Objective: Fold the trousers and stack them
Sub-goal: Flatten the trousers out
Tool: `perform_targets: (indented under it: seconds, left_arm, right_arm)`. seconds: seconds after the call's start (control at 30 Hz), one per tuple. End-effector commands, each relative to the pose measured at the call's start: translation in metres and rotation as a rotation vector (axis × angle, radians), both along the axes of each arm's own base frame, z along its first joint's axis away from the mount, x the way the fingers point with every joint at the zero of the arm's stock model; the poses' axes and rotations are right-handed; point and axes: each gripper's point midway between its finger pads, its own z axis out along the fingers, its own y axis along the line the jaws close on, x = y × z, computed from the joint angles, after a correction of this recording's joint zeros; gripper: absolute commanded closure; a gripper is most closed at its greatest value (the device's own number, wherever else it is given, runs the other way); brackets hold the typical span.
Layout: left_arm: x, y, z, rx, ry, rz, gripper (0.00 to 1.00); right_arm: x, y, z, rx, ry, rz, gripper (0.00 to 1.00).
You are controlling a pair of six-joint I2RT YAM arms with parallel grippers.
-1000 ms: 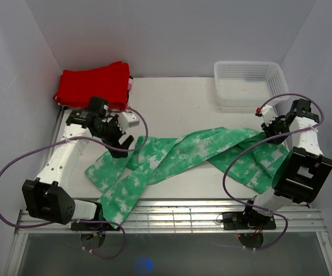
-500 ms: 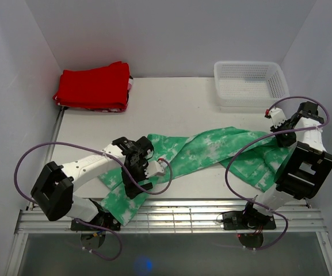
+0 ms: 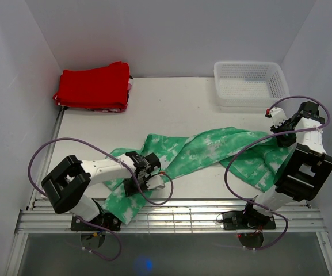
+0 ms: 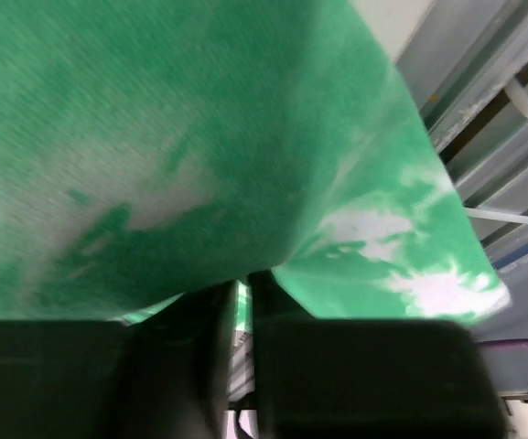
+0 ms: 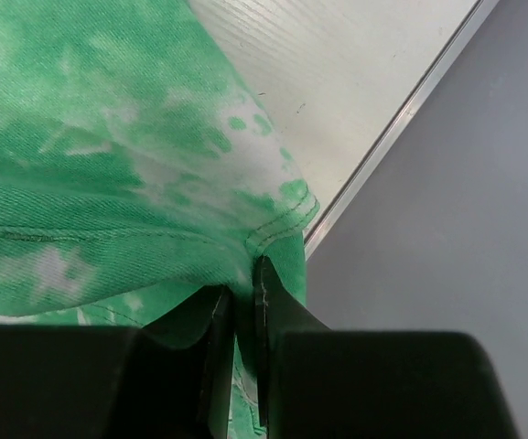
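The left fingers are pinching the limp, light trousers by the desk's near edge. The right fingers are pinching a stitched hem at its right edge. Hems are likely offering the surest hold.

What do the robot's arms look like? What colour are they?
The left arm and the right arm are white tubes with chunky black joint blocks. A thin purple cable loops along each. The left gripper and the right gripper are flat and black.
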Motion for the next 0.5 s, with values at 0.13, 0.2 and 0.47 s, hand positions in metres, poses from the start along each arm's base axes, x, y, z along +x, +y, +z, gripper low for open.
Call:
perform_targets:
  seconds: [0.13, 0.2, 0.47]
  left_arm:
    - [0.025, -0.061, 0.063, -0.291, -0.098, 0.035, 1.0]
    - [0.025, -0.071, 0.09, -0.377, -0.081, 0.056, 1.0]
    - [0.131, -0.071, 0.252, -0.793, -0.464, 0.284, 1.0]
  right_arm:
    - [0.004, 0.003, 0.023, 0.006, -0.057, 0.016, 0.92]
    - [0.003, 0.003, 0.021, 0.0, -0.05, 0.027, 0.92]
    - [-0.002, 0.012, 0.023, -0.004, -0.072, 0.098, 0.92]
